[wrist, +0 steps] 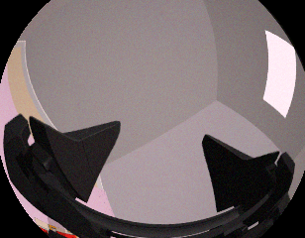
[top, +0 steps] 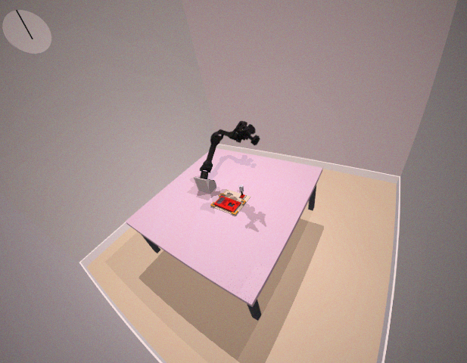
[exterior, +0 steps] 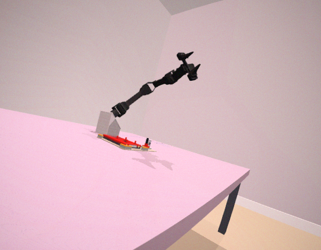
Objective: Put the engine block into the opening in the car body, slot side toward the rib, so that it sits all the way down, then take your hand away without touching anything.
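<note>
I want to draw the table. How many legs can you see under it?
3. One at the near corner, one at the left corner, one at the right. A fourth is probably hidden behind the pink table.

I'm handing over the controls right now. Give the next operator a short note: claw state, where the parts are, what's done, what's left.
Claw: open, empty, raised high above the table, pointing away from the parts.
Red car body: flat on its tan base plate near the arm's grey base mount.
Engine block: small upright piece beside the car body, not in the opening.
Done: nothing visible.
Left: grasp block, insert slot side toward rib, push down, withdraw without touching anything.
</note>
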You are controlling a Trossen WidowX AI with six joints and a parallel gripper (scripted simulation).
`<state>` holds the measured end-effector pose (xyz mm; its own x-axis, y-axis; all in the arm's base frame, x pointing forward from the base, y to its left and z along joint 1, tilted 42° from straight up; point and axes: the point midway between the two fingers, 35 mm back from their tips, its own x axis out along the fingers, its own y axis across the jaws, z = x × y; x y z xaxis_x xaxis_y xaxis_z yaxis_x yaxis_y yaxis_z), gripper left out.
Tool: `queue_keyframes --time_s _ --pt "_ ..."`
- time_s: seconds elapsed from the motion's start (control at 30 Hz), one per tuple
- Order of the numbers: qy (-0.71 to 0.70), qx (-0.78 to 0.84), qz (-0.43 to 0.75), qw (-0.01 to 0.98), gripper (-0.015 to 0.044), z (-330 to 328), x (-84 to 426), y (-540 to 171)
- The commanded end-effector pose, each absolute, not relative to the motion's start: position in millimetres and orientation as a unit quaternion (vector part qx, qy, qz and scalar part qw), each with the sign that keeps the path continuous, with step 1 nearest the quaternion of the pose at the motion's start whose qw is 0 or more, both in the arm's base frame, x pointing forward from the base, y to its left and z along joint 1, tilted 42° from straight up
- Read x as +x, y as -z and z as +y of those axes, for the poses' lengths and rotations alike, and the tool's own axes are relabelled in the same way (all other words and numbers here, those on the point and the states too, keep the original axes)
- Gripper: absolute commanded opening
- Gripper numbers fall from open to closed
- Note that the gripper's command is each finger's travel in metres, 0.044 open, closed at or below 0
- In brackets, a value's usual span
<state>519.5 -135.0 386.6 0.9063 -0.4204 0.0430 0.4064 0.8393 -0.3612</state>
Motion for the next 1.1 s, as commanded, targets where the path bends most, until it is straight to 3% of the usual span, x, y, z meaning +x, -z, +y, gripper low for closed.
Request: queue_keyframes --time_s 0.0,0.53,1.07 --pt "0.216 -0.184 0.019 0.959 0.0426 -135.0 519.5 -386.6" --pt "0.099 -0.08 0.146 0.981 0.044 -92.0 527.1 -300.2" --pt "0.006 0.064 0.307 0.95 0.044 -40.1 501.9 -211.6"
